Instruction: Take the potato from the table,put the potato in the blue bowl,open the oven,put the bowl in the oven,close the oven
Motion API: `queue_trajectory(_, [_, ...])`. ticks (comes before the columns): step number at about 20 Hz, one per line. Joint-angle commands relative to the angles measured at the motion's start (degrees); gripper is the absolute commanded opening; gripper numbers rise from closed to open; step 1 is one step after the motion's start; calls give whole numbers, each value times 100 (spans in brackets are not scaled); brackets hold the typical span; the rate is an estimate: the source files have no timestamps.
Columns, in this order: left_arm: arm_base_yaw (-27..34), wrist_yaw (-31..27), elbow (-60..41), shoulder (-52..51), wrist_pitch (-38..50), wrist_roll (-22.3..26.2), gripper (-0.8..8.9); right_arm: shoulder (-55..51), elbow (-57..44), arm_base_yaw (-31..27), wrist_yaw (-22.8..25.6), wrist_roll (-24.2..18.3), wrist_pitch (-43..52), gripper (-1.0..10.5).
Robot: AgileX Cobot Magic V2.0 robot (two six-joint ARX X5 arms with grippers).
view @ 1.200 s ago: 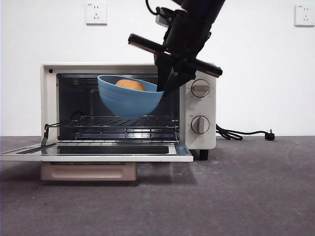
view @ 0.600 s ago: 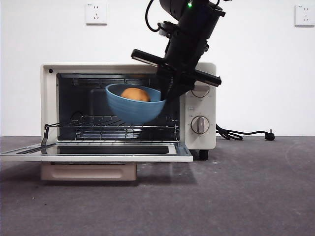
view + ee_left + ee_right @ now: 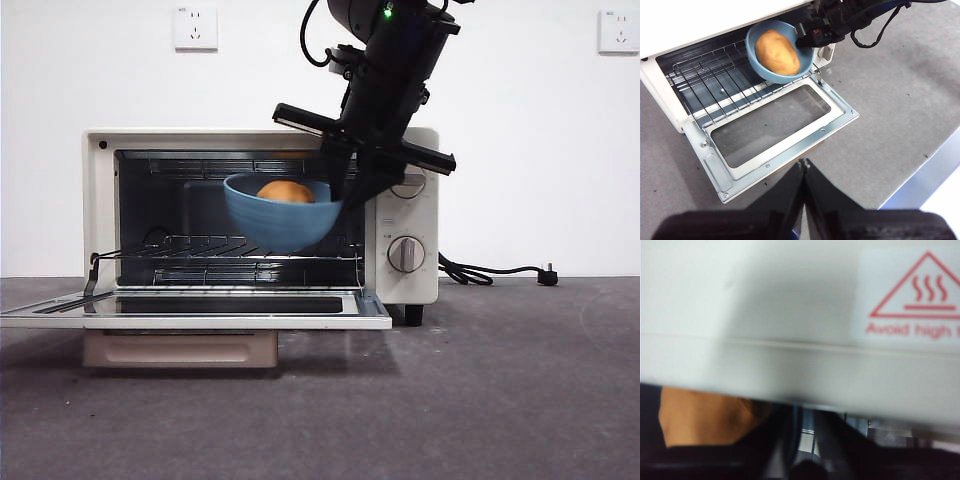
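Grey worktop (image 3: pixel 480 400): oven (image 3: pixel 405 285) open; right gripper (image 3: pixel 340 195) clamped on blue bowl (image 3: pixel 275 220) holding potato (image 3: pixel 285 191) above rack; left gripper (image 3: pixel 804 167) jaws together.

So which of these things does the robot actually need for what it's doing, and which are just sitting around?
In the job:
- round blue ridged bowl, held at its rim by the right gripper
- golden-brown oval potato inside it
- cream-white toaster oven, door down, wire rack bare

Just there:
- black power cord on the dark grey table
- white wall sockets
- left gripper, shut, waiting
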Motion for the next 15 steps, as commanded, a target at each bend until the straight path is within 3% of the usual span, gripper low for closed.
queue_trajectory(1, [-20,13,-33,-7,-35,68,-8,94,17,-9,20,42,20,204])
queue_trajectory(15, [-20,11,-33,-7,-48,66,-8,-251,17,31,11,-31,-79,204])
